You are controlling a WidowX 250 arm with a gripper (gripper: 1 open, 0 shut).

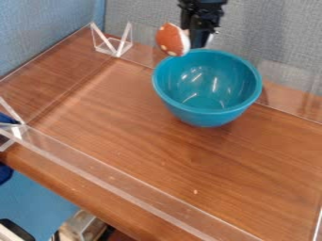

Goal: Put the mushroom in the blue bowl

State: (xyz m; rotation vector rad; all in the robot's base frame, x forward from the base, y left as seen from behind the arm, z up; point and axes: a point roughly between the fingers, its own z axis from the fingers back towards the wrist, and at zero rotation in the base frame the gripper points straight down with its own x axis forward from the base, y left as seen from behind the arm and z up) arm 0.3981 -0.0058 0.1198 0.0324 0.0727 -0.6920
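Observation:
The mushroom [170, 36], with an orange-brown cap, hangs in the air just behind the far left rim of the blue bowl. My black gripper [197, 40] points straight down and is shut on the mushroom, which sticks out to the left of the fingers. The blue bowl [208, 87] is a deep, glossy teal bowl standing on the wooden table at the back right, with nothing inside it. The gripper's tip is just above and behind the bowl's far rim.
A clear acrylic wall [113, 40] runs around the wooden table [113, 122], with a triangular brace at the back left corner. A blue cloth backdrop [51, 28] hangs behind on the left.

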